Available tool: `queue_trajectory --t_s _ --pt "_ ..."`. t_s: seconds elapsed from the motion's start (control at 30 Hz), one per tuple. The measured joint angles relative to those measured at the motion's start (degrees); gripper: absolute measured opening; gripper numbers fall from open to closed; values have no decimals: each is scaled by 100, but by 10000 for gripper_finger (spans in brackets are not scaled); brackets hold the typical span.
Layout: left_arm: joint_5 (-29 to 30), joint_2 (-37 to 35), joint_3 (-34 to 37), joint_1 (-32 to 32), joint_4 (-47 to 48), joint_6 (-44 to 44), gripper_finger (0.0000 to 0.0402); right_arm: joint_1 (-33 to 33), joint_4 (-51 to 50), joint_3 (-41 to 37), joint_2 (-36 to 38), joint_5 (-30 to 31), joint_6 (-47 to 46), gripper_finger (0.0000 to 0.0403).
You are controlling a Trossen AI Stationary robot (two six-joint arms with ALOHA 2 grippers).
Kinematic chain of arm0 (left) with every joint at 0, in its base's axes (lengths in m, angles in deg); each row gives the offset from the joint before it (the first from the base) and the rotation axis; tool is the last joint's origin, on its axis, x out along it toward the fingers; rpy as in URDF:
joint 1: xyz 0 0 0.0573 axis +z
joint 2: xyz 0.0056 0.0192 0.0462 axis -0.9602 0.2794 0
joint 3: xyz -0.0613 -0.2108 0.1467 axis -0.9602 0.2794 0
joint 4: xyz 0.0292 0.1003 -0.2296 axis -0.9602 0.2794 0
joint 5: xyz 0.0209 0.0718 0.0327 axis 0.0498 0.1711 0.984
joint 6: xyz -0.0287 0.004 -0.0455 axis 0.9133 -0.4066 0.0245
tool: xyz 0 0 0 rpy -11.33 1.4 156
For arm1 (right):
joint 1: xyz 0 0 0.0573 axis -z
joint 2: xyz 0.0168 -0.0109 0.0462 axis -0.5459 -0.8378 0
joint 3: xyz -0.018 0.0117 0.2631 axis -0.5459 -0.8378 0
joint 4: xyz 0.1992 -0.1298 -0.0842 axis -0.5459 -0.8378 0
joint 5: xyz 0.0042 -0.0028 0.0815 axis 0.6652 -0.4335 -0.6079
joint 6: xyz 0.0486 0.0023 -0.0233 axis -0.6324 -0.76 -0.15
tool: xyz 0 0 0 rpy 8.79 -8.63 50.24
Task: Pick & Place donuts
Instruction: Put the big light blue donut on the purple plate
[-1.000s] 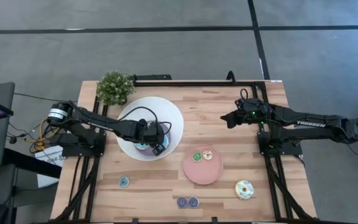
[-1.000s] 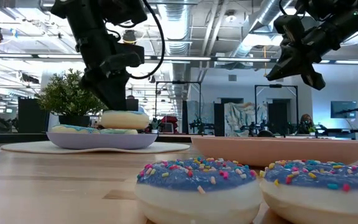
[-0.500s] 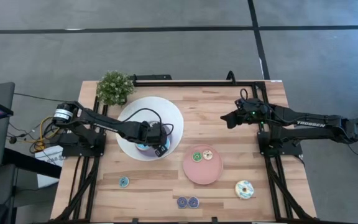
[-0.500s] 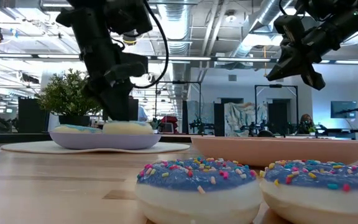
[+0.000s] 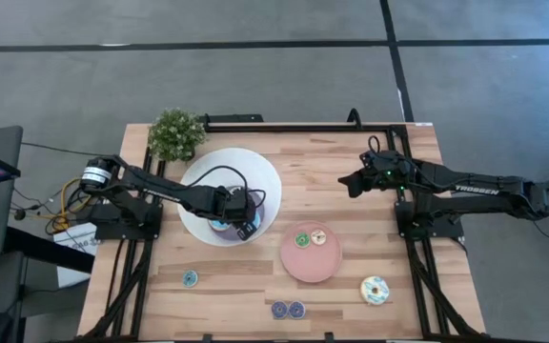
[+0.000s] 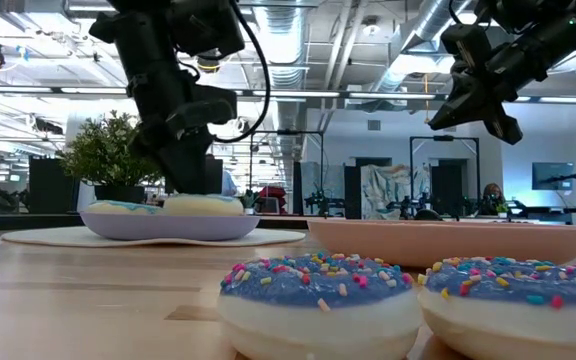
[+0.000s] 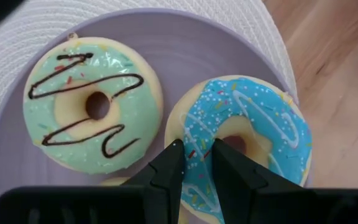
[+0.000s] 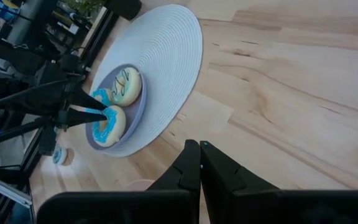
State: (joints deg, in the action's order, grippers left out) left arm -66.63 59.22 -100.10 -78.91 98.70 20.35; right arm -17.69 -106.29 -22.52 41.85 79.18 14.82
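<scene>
Left pincer (image 7: 196, 163) grasps blue donut (image 7: 253, 134) in bowl (image 7: 185, 37), beside green donut (image 7: 92, 102); right pincer (image 8: 199, 163) clenched, well apart.

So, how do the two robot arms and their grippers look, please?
Both arms are black, slim and jointed. The right arm carries white TROSSEN lettering and a small green light near its wrist. A black cable loops above the left arm, which has a silver round part at its base. Each gripper, left and right, has two dark, tapered fingers.
</scene>
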Motion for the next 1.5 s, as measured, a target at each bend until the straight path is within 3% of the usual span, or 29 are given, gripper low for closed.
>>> queue_trajectory --t_s 0.57,0.87,1.5 --pt "136 0 0 1 81 2 72 0 -1 0 -2 0 105 1" --pt "-8 -5 447 1 -394 439 72 0 0 0 -2 0 105 1" --pt "-124 -7 220 -1 -757 230 72 -1 -1 0 -2 0 107 1"
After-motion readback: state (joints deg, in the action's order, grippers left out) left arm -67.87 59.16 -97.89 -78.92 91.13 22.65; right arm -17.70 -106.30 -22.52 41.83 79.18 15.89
